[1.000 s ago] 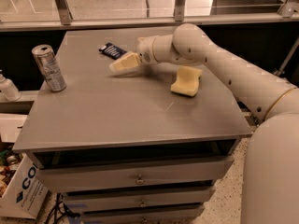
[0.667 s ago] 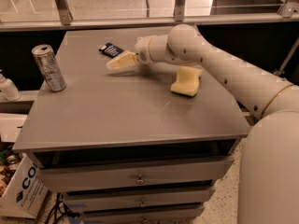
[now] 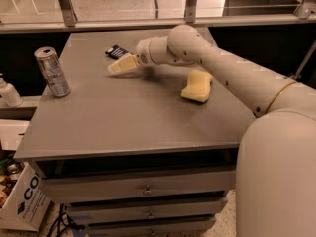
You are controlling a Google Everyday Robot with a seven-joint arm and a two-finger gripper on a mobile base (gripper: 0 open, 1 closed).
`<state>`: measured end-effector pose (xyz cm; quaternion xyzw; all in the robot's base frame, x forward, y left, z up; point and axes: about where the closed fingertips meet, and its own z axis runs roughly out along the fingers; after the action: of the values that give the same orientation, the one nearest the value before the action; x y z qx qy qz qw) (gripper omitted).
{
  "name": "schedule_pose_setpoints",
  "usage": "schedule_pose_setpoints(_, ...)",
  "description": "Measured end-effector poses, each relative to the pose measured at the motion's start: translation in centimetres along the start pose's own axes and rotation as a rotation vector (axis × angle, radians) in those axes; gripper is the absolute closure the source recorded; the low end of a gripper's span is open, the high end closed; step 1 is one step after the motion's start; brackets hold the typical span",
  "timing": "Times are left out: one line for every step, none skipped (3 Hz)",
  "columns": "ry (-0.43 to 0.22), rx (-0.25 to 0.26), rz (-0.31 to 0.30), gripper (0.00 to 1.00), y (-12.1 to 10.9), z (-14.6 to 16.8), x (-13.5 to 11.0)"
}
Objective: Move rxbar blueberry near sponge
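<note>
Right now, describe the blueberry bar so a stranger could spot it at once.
On the grey table, look near the far edge, just beyond the gripper. The rxbar blueberry lies flat there: small and dark navy, unlike the pale yellow sponge or the silver can.

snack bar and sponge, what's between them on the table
In the camera view, the gripper is just beside the snack bar, on its sponge side; the rest of the stretch is bare table.

Bar [image 3: 115, 52]: dark navy wrapper, white lettering.
Sponge [image 3: 196, 86]: pale yellow, plain.
Gripper [image 3: 115, 68], just beside the bar over the tabletop [image 3: 123, 122]: cream.
Can [image 3: 52, 72]: silver.
Tabletop: plain grey.
Arm [image 3: 232, 75]: off-white.
</note>
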<state>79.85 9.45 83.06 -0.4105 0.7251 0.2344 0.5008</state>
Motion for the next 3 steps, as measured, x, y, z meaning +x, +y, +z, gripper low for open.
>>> schedule_pose_setpoints(0.013,0.005,0.008,0.18,0.01,0.79,0.31)
schedule_pose_setpoints(0.013,0.008,0.002,0.43,0.09,1.19,0.22)
schedule_pose_setpoints(0.013,0.015,-0.003,0.64,0.03,1.05,0.08)
